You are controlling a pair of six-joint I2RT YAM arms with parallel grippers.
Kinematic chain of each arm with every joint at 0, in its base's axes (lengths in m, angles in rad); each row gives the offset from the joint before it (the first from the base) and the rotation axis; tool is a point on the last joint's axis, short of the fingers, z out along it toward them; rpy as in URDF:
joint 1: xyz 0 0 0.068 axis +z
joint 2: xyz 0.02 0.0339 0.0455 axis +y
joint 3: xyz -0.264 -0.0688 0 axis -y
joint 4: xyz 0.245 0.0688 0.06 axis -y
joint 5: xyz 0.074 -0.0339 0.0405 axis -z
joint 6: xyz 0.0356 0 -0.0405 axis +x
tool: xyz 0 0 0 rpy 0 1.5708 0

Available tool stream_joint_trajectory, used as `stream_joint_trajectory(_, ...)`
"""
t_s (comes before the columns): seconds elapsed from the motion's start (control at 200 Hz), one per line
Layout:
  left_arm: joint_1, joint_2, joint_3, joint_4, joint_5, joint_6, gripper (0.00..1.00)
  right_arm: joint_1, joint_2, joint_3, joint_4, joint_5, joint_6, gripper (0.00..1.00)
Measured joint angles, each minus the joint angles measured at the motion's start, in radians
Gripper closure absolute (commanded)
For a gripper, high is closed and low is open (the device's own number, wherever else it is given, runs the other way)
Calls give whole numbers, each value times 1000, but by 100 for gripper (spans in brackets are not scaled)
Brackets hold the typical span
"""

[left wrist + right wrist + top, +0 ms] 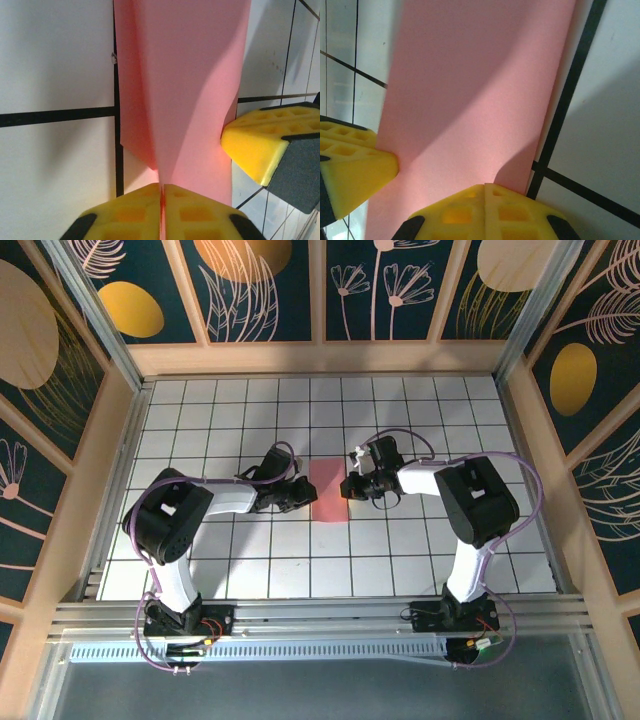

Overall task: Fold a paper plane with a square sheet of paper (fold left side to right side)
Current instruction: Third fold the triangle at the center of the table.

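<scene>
The square sheet of paper is salmon-pink and shows from above as a narrow upright strip in the middle of the white tiled floor. My left gripper is at its left edge. In the left wrist view, the left gripper is shut on a raised ridge of the sheet, and pink shows between the pads. My right gripper is at the sheet's right edge. In the right wrist view, the right gripper is shut, its tips resting on the sheet with nothing between them.
White grid tiles cover the floor inside wooden walls on three sides. Each wrist view catches the other gripper's yellow finger at the paper's edge: the right finger and the left finger. Open tiles lie in front of and behind the paper.
</scene>
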State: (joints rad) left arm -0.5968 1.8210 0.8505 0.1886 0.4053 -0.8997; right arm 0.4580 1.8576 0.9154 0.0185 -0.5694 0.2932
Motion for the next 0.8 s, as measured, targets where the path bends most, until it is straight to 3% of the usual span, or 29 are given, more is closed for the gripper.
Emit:
stream_joint_trajectory(0.15,-1,-18,-15,21,0,-32,100,0,-37,-7,2,46,-9,70)
stream_joint_trajectory(0.46,-1,-56,-26,45,17,-113,100,35,-374,-174,47,233,-95,52)
stream_joint_trajectory(0.656,-1,-56,-43,47,34,-148,100,229,-581,-354,101,408,-132,41)
stream_joint_trajectory(0.801,-1,-60,-58,47,41,-168,100,412,-628,-425,131,572,-151,36)
